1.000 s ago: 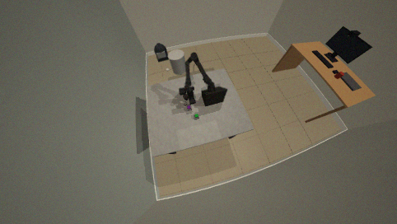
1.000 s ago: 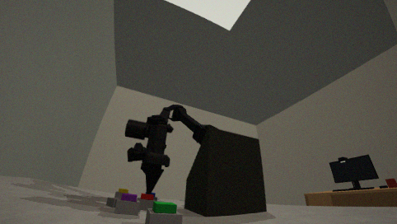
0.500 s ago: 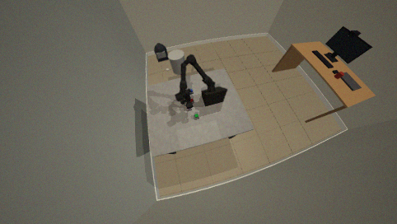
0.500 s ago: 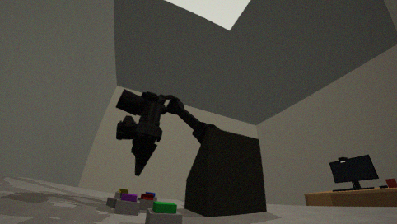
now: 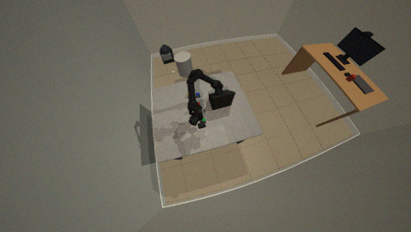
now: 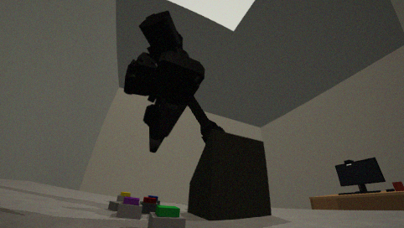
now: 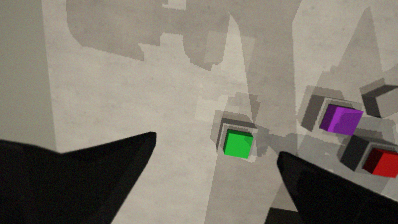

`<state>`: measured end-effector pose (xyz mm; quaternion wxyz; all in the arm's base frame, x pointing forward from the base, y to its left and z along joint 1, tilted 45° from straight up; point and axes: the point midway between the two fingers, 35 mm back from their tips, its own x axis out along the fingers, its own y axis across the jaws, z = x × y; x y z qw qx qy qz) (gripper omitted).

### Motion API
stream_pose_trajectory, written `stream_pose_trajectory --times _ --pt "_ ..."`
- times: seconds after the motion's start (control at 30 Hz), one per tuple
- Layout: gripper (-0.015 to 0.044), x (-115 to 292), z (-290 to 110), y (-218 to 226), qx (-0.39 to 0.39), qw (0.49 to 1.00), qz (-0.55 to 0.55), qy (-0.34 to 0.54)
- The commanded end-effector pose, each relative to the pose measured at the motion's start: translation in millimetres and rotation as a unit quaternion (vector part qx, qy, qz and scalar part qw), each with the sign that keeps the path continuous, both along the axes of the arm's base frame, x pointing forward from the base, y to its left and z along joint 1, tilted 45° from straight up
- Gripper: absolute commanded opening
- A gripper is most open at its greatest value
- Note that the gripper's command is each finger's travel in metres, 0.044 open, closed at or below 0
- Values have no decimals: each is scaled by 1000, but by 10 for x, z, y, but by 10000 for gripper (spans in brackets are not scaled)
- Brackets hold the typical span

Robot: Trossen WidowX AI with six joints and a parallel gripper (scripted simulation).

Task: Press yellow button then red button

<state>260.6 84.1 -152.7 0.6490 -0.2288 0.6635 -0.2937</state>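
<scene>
My gripper (image 7: 216, 147) (image 6: 154, 144) (image 5: 197, 121) is open and empty, held well above the table. In the wrist view the green button (image 7: 237, 144) lies between and beyond the fingertips. The purple button (image 7: 341, 119) is to the right of it. The red button (image 7: 382, 161) sits at the right edge, close beside the right finger. In the exterior view the yellow button (image 6: 125, 194), purple button (image 6: 131, 201), red button (image 6: 149, 199), blue button (image 6: 153, 196) and green button (image 6: 168, 210) stand on grey bases below the gripper. The yellow button is out of the wrist view.
A grey block (image 7: 381, 98) lies beyond the purple button. The arm's black base box (image 6: 230, 176) (image 5: 221, 101) stands right of the buttons on the grey table (image 5: 230, 128). A desk with a monitor (image 6: 359, 173) stands far off to the right.
</scene>
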Motion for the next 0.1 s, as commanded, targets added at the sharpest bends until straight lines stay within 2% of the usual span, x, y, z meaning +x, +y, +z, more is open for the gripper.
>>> stream_pose_trajectory --times 0.0,0.07 --pt "400 -12 -64 87 -5 1000 -10 -7" --pt "400 -12 -64 87 -5 1000 -10 -7"
